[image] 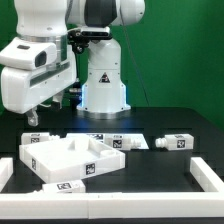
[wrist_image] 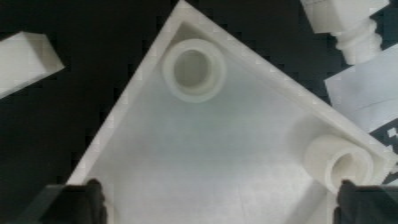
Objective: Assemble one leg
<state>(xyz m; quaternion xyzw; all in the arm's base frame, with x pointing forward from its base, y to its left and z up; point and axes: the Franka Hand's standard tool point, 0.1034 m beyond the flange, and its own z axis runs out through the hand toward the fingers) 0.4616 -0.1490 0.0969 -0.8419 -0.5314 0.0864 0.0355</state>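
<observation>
Leg [image: 175,143] lies on side on black tabletop [image: 160,166], exterior view's right, well apart from jaws. Long axis roughly left-right; threaded end toward exterior view's left. Likely light, rigid, smooth plastic, so grip mid-length across narrow width. Jaws apart, empty, hovering over white panel [wrist_image: 214,130] with round sockets [wrist_image: 192,72], exterior view's left. Other legs [image: 118,142] near centre.

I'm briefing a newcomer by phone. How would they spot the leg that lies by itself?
Find the robot's white base at the back of the black table. From it come forward and toward the exterior view's right to a short white leg. Unlike the legs bunched beside the large white tabletop, it lies alone.
</observation>
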